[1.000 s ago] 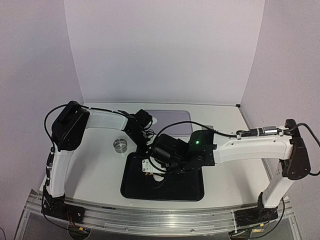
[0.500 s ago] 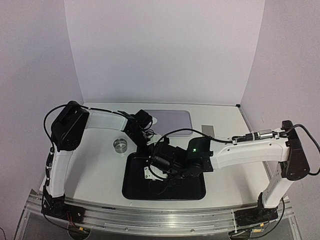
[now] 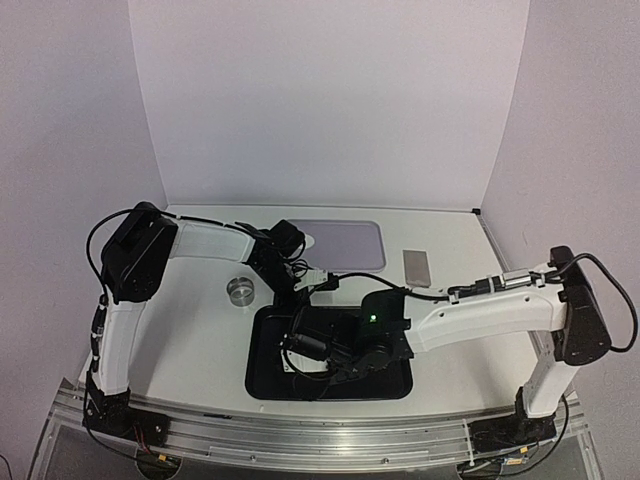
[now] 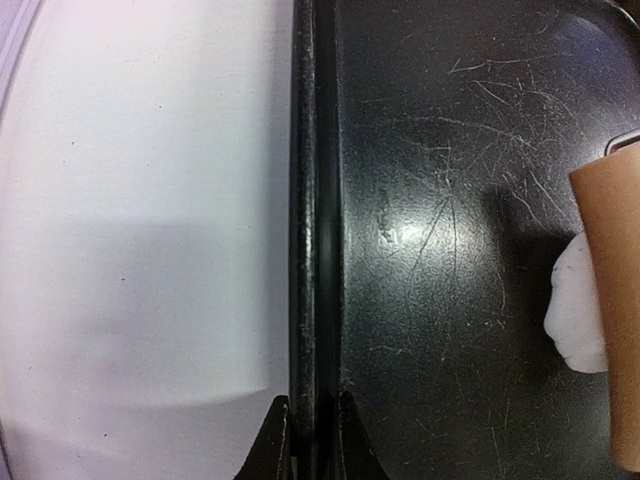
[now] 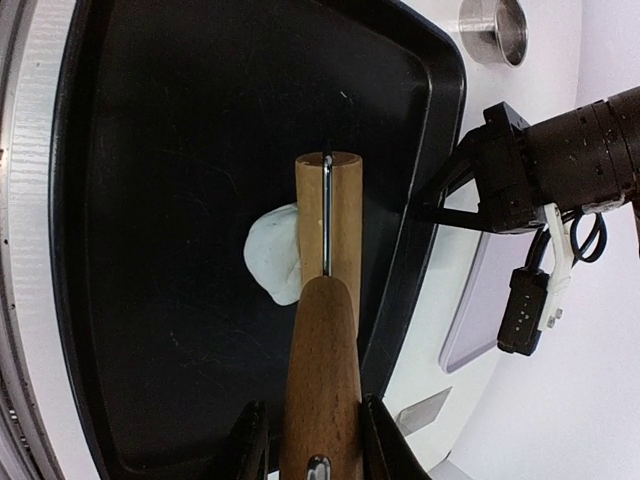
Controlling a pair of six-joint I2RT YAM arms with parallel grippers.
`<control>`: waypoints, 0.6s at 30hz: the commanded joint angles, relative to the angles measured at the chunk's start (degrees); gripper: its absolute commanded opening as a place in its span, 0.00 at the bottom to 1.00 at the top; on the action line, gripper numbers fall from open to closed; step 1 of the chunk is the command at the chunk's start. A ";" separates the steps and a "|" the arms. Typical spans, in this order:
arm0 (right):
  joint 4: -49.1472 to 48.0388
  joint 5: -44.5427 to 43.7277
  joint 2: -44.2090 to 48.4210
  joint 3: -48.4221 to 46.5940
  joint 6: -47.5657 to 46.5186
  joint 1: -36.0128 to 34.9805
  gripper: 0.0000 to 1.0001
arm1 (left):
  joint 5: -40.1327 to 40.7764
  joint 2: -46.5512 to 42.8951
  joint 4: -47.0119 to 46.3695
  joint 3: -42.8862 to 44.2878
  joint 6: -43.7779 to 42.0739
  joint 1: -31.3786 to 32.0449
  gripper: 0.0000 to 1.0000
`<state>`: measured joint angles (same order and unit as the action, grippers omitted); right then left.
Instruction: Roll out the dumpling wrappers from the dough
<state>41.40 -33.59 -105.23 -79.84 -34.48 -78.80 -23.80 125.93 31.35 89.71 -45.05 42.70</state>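
Note:
The dough [image 5: 272,252], a soft white lump, lies on the black tray [image 5: 160,150] and is partly under the wooden rolling pin [image 5: 330,215]. My right gripper [image 5: 312,410] is shut on the pin's handle, one finger on each side. In the left wrist view the dough [image 4: 573,320] and the pin's roller [image 4: 612,300] sit at the right edge. My left gripper [image 4: 305,405] is shut on the tray's rim [image 4: 305,200]. From above, the left gripper [image 3: 292,296] is at the tray's far left corner and the right gripper [image 3: 305,352] is over the tray [image 3: 385,385]. No dumpling wrappers are in view.
A small round metal ring [image 3: 240,290] stands left of the tray. A lavender tray [image 3: 345,243] lies behind it, and a flat metal scraper [image 3: 416,268] lies to the right of that. White walls close in the table at the back and sides.
My right arm has drawn toward the near edge, carrying the rolling pin across the black tray. The left arm has stayed at the rim.

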 commanded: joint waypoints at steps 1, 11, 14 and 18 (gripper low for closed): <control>6.69 7.31 -1.84 1.69 2.36 -0.84 0.00 | 9.66 0.28 -5.93 -0.66 -0.93 0.15 0.00; 7.79 6.07 -3.40 1.71 3.37 -0.82 0.00 | 10.94 -0.41 -7.76 -1.91 -2.17 0.11 0.00; 6.62 6.15 -5.15 0.15 1.88 -0.14 0.00 | 10.86 -0.26 -8.18 -1.84 -1.82 0.10 0.00; 7.84 6.29 -3.00 1.61 5.00 -3.26 0.00 | 10.53 -0.07 -8.43 -1.50 -1.44 0.09 0.00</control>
<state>42.06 -36.09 -107.05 -80.76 -31.35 -79.55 -23.55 125.45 30.15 88.75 -44.95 42.76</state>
